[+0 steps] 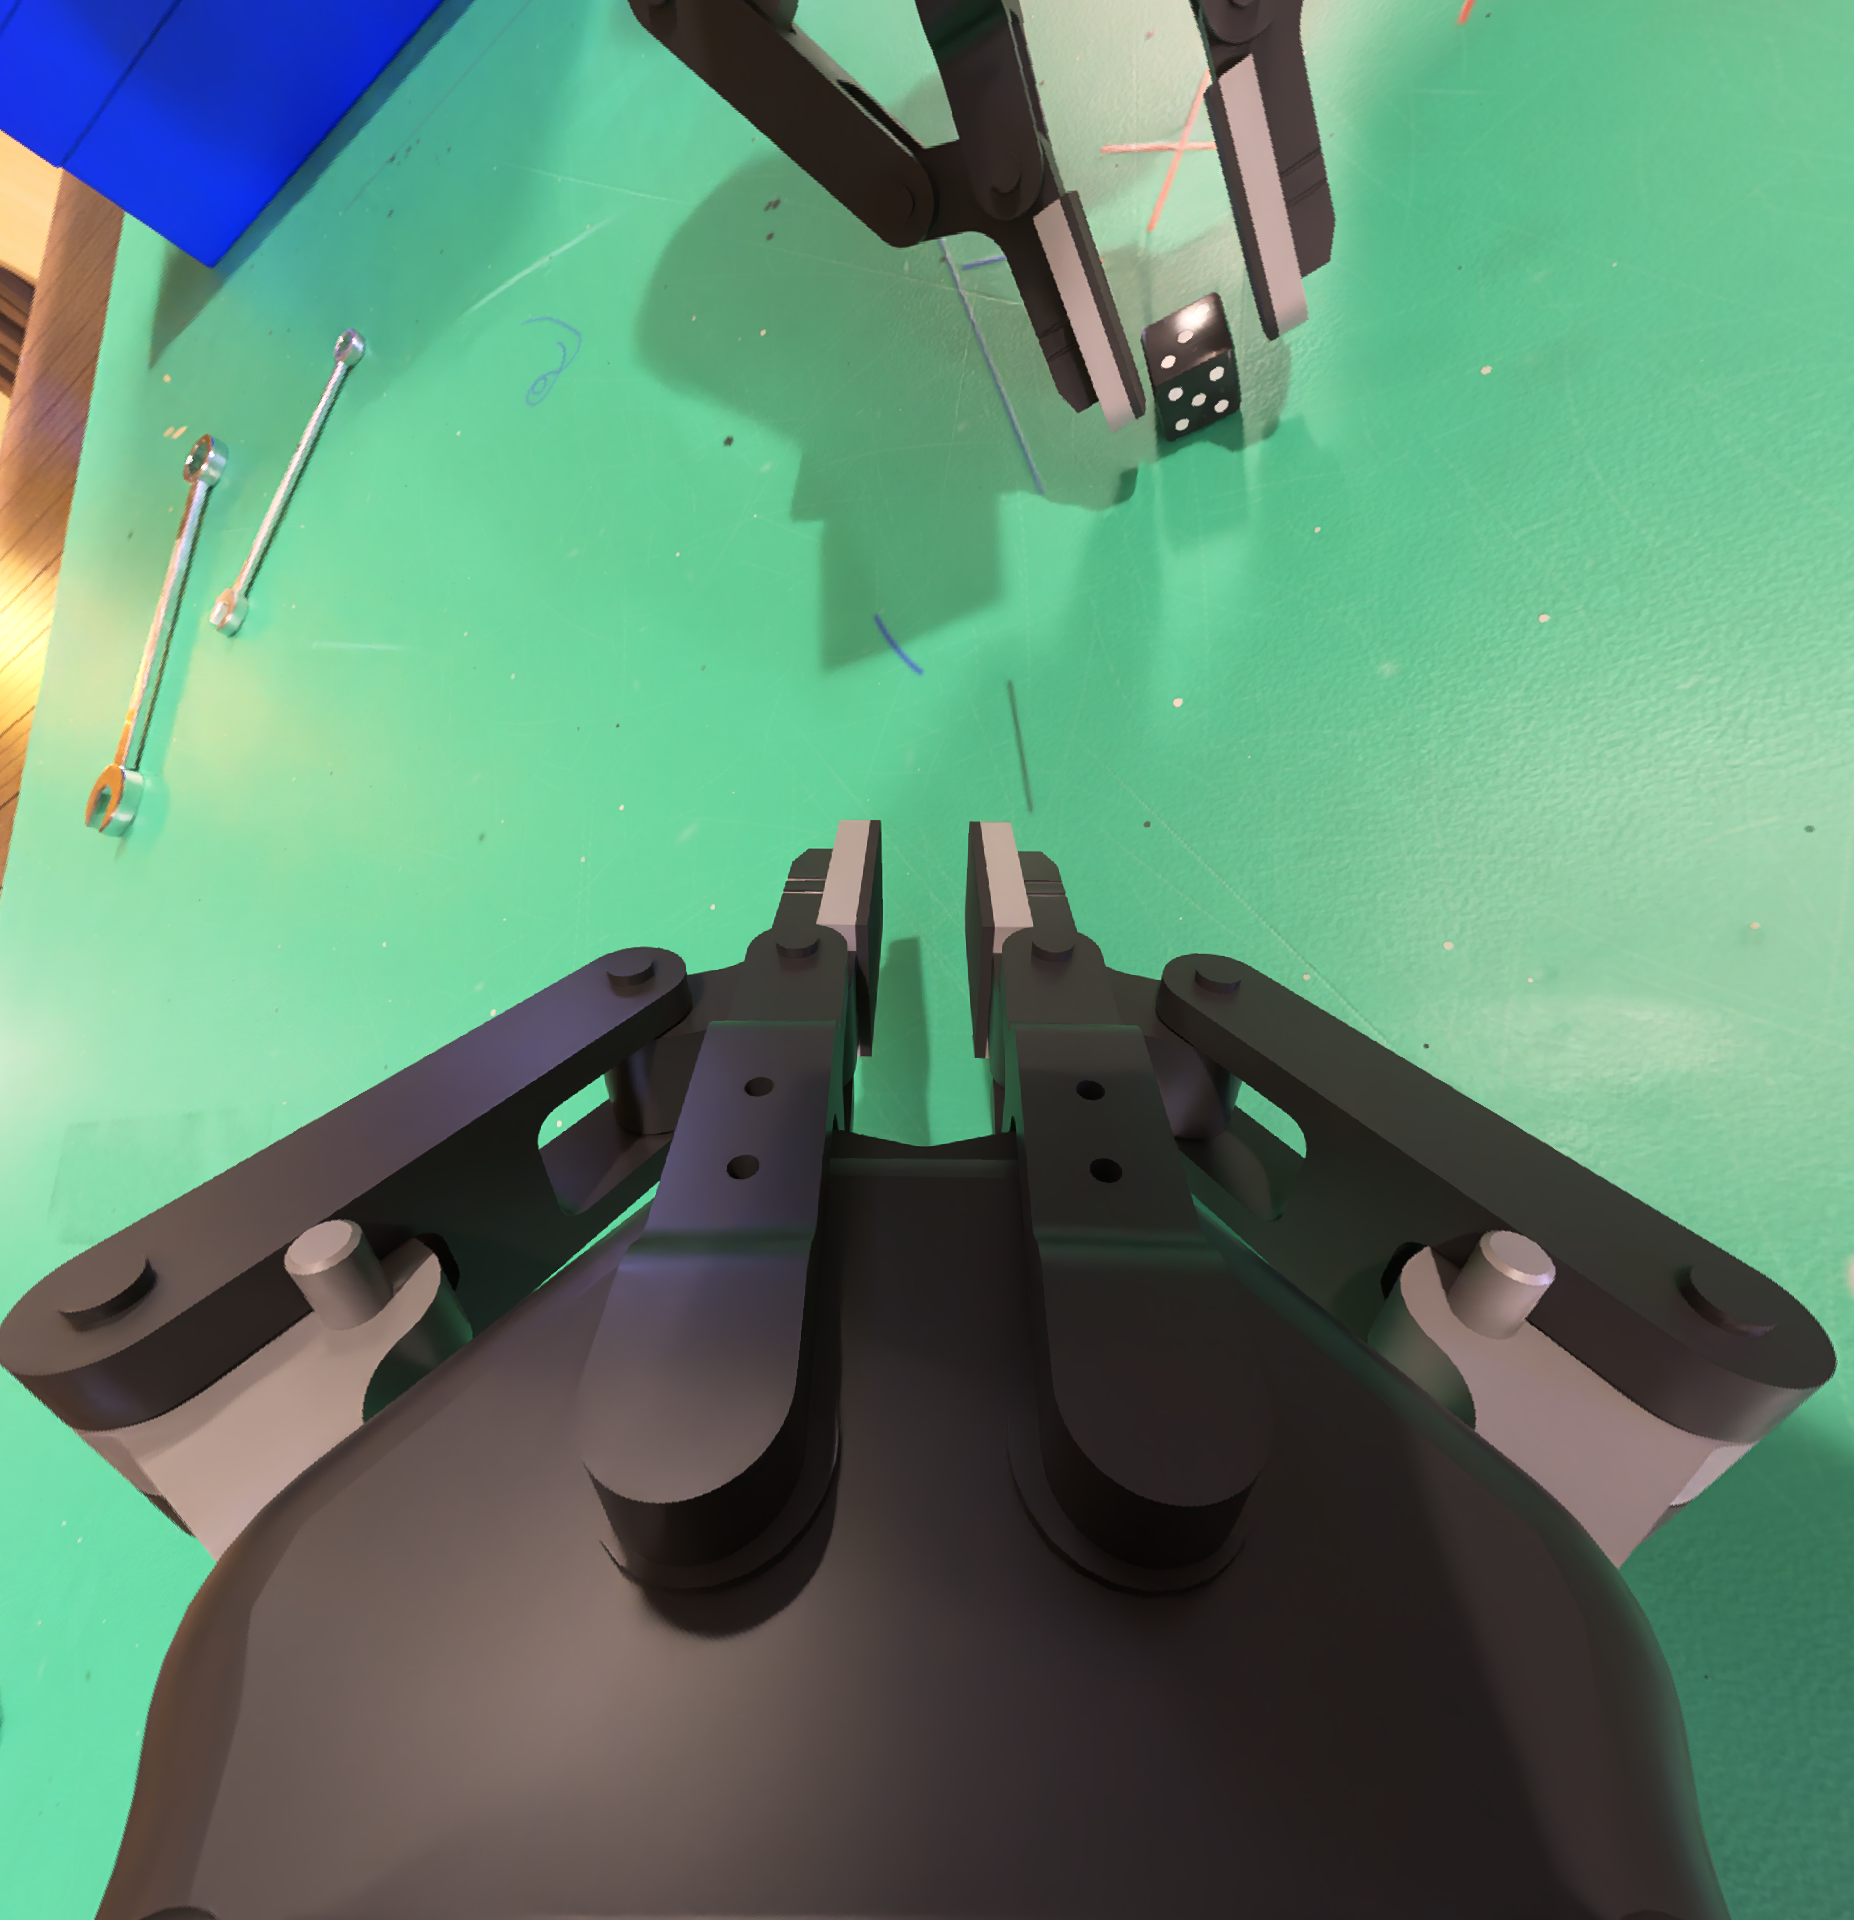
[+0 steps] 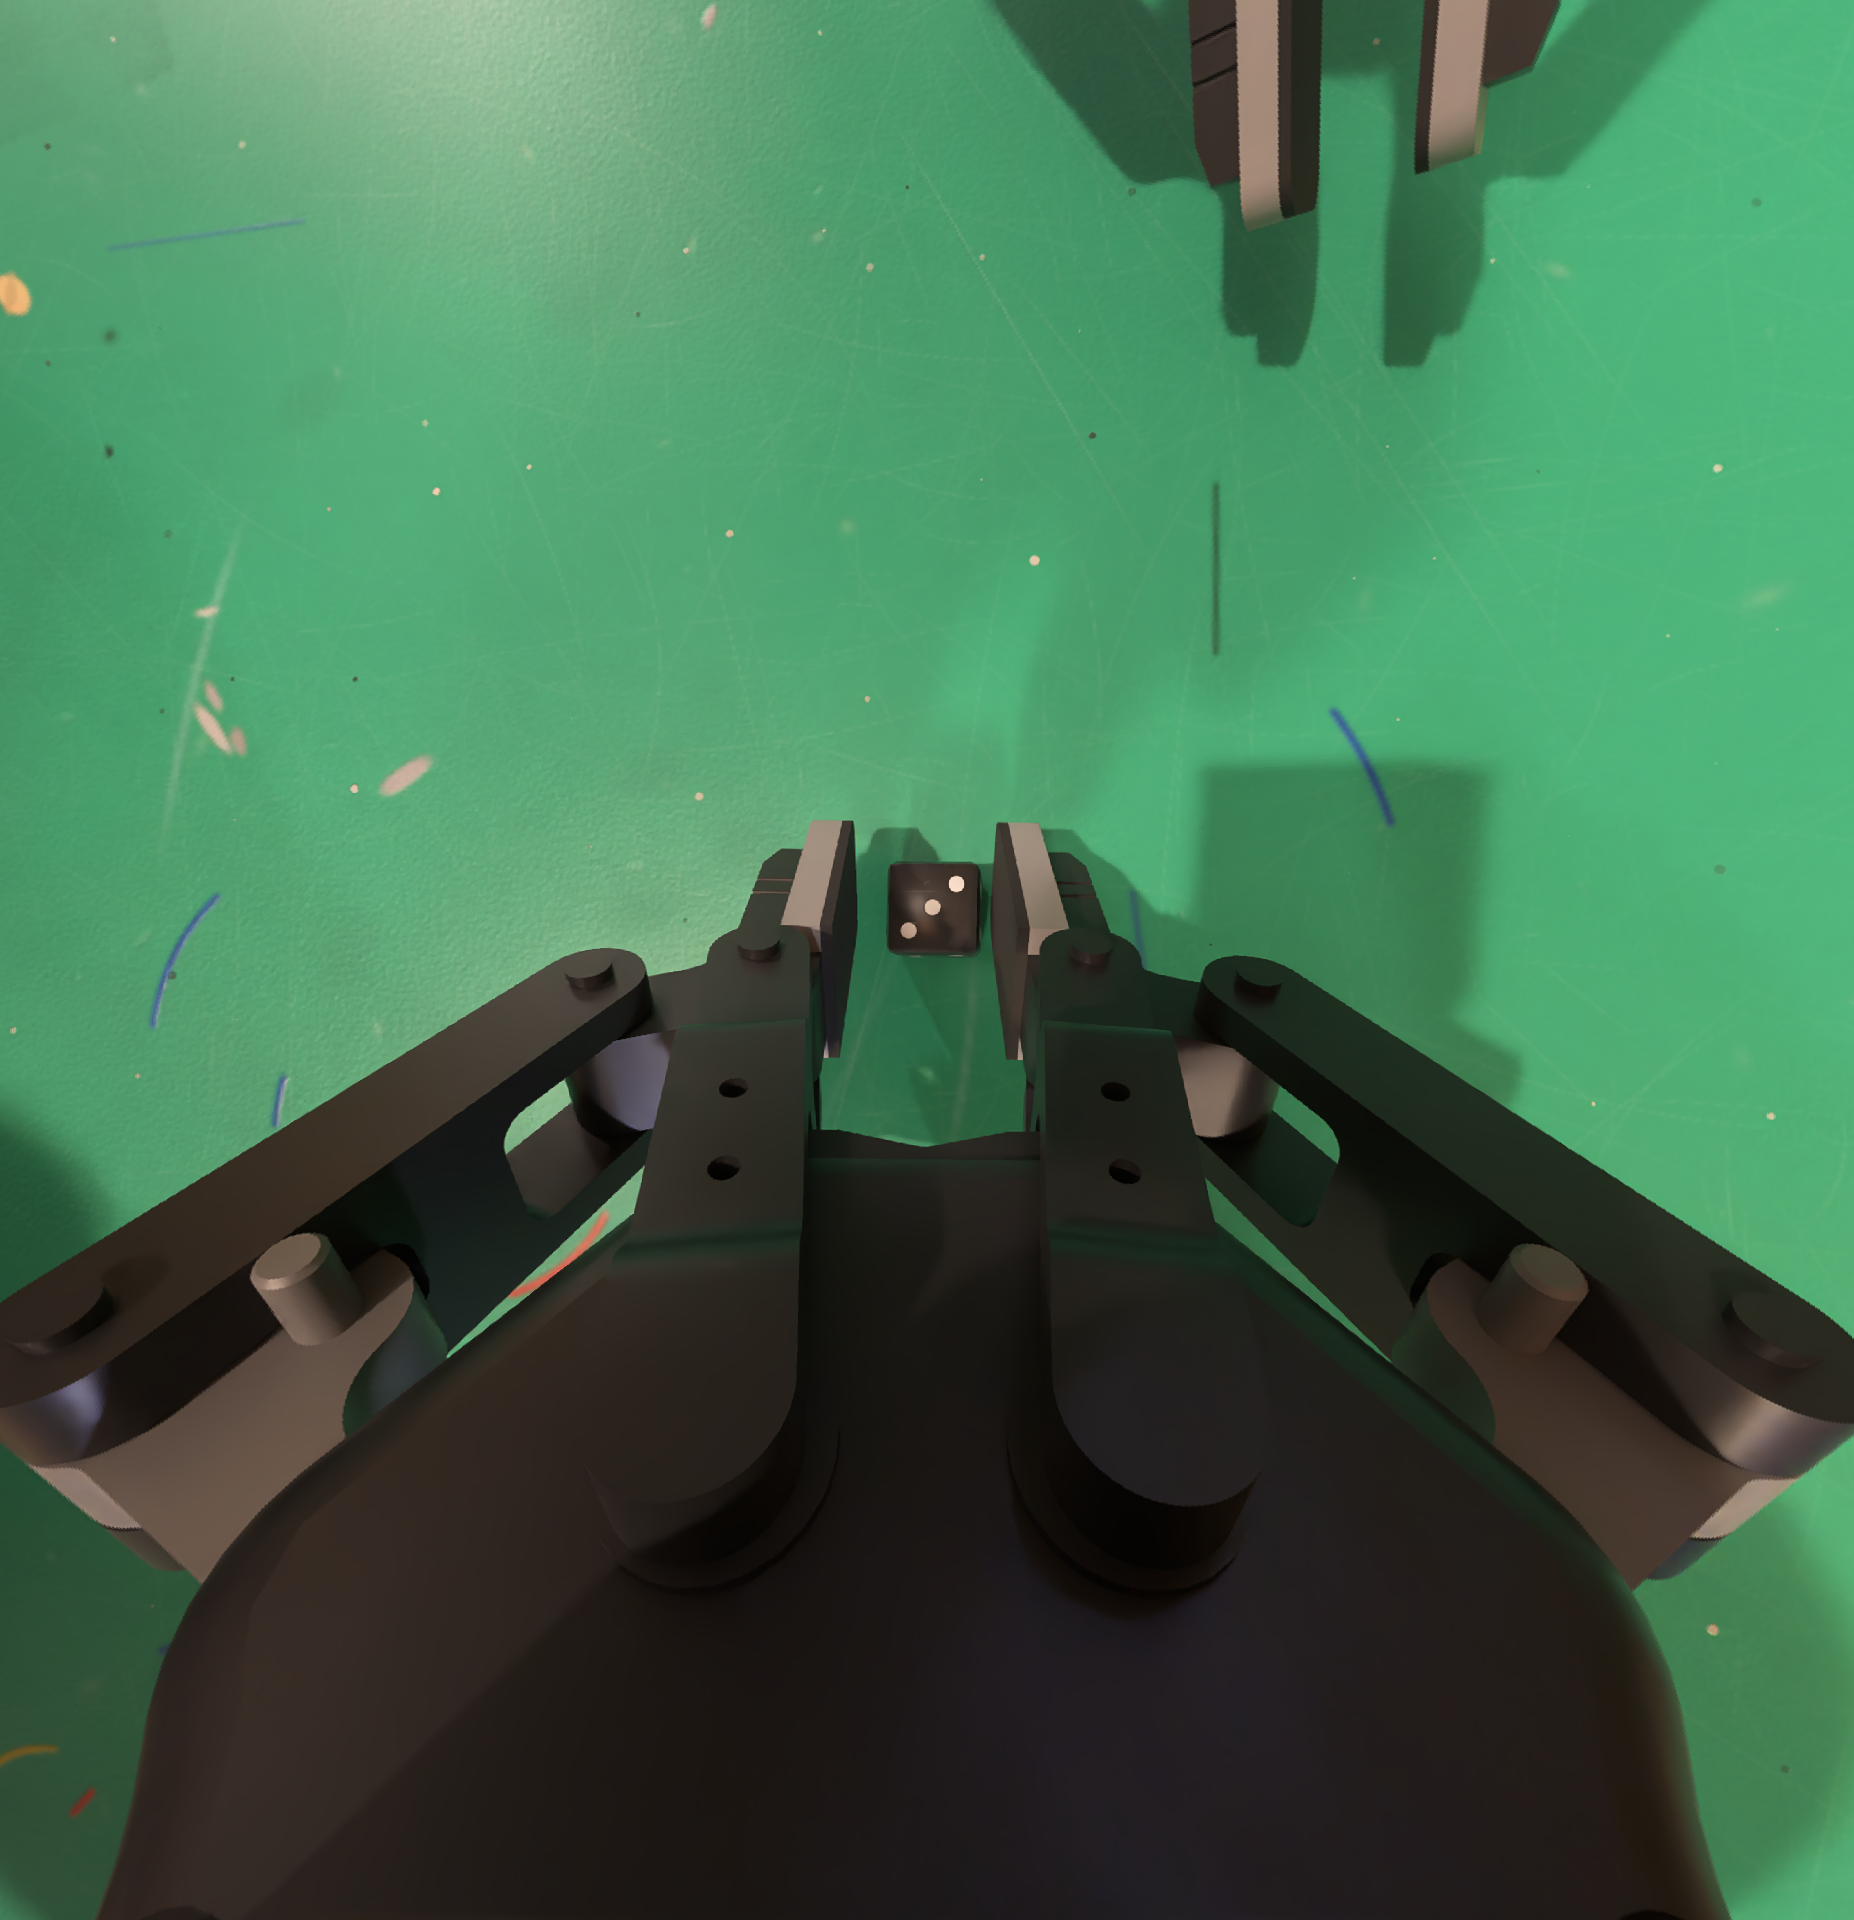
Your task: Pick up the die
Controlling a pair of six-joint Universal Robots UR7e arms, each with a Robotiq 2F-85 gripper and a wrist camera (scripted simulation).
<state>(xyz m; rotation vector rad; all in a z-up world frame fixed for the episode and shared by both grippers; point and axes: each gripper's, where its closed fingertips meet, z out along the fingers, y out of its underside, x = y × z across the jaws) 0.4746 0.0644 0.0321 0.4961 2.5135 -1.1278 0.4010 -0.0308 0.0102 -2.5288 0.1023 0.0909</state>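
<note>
The die (image 1: 1196, 390) is a small black cube with white pips. It sits on the green table (image 1: 1422, 727), far ahead in the left wrist view. My right gripper (image 1: 1198, 364) straddles it from above, one finger on each side. In the right wrist view the die (image 2: 933, 907) lies between the pads of my right gripper (image 2: 923, 828), with a thin gap on either side, jaws open. My left gripper (image 1: 925, 831) is open a little, empty, well short of the die. It also shows at the top of the right wrist view (image 2: 1354, 192).
Two metal wrenches (image 1: 154, 634) (image 1: 284, 483) lie near the table's left edge. A blue box (image 1: 206, 104) sits at the far left corner. Wooden floor (image 1: 9, 582) shows beyond that edge. The table bears scratches and paint flecks.
</note>
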